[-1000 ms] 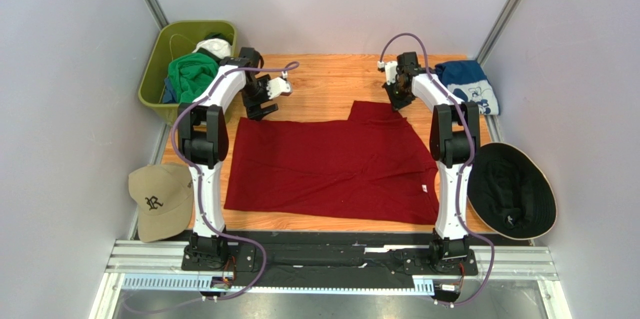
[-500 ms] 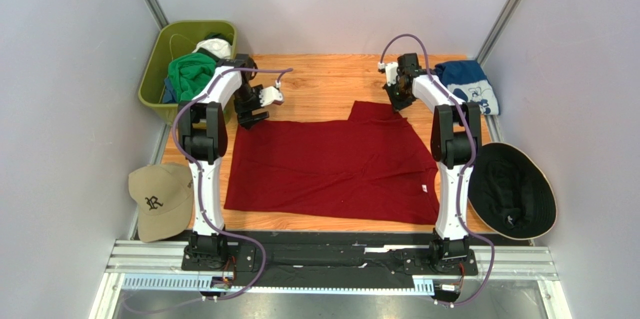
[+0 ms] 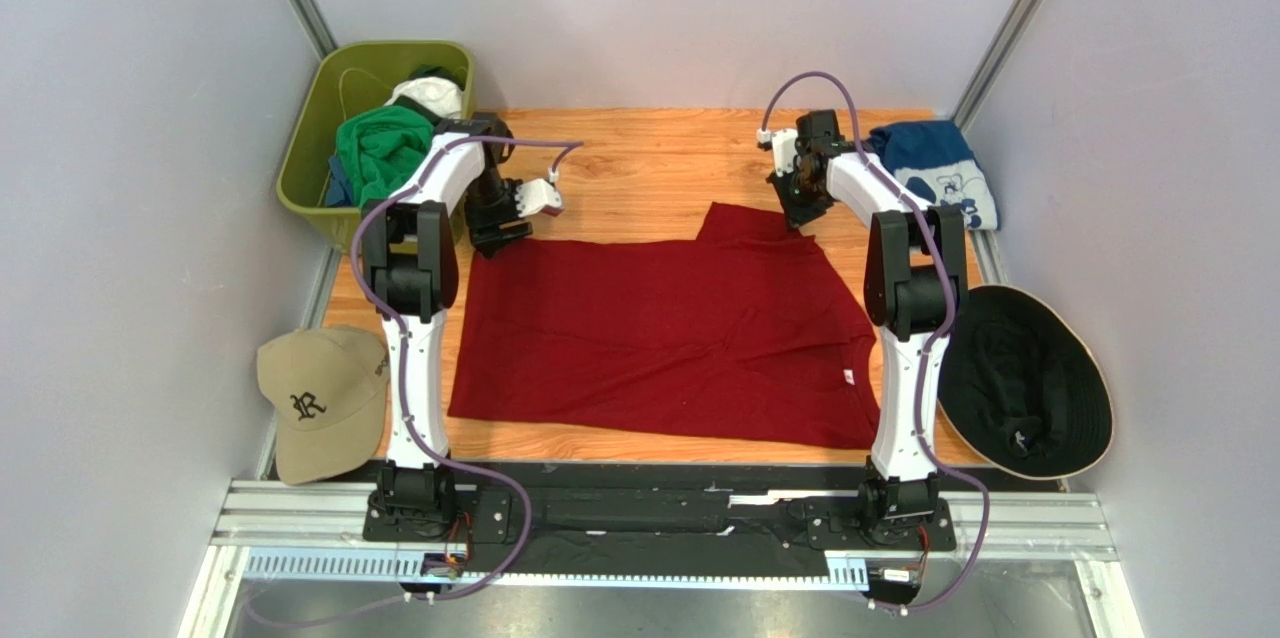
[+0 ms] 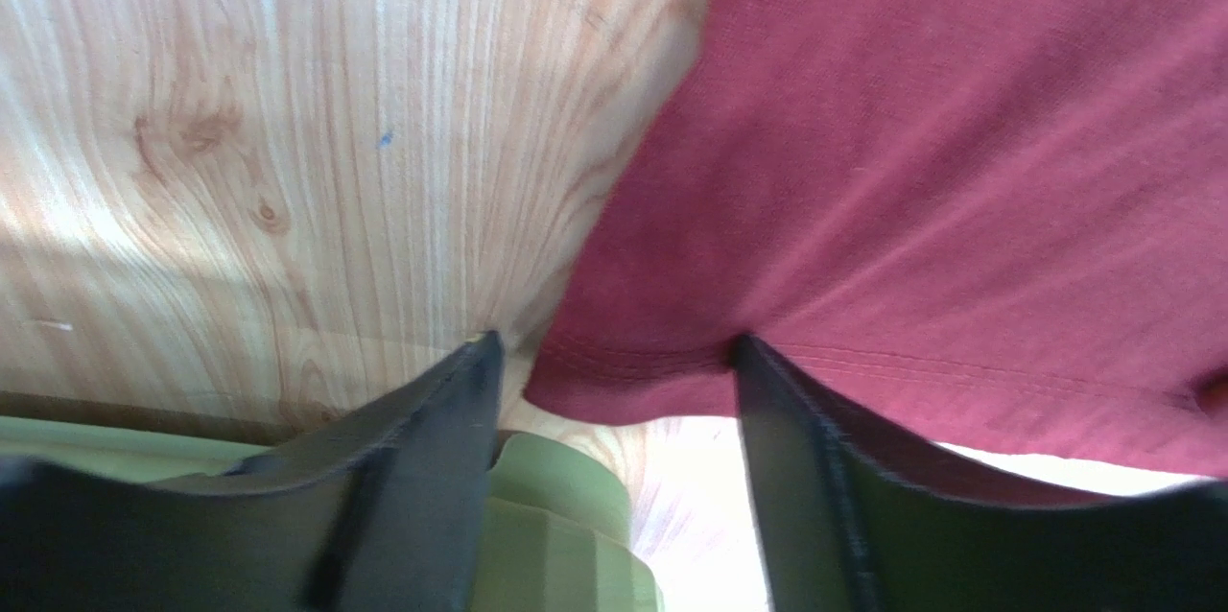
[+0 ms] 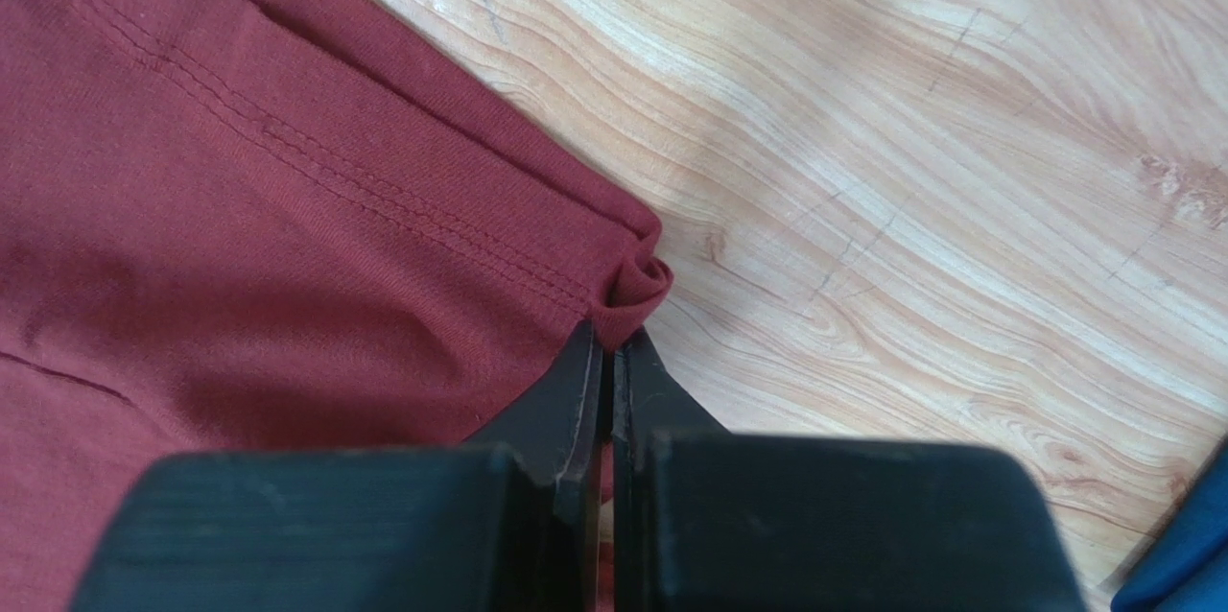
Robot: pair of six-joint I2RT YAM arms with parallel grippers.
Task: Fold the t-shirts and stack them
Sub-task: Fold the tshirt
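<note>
Far corners first: the left tool (image 4: 614, 343) has swung in and down onto the red shirt's (image 3: 661, 331) far left corner. Its fingers are narrowing but still spread, with the hem corner between them and not yet gripped. The right tool (image 5: 608, 339) has not moved, pressed together and pinching the far right corner at its tips. The rest of the shirt lies flat on the bench (image 3: 646, 158), back toward the arms' bases. Once the left tool closes, the first fold looks ready to start.

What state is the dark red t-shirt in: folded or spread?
Spread: the dark red t-shirt lies flat and wide across the table, with the right end effector shut on one far corner.
</note>
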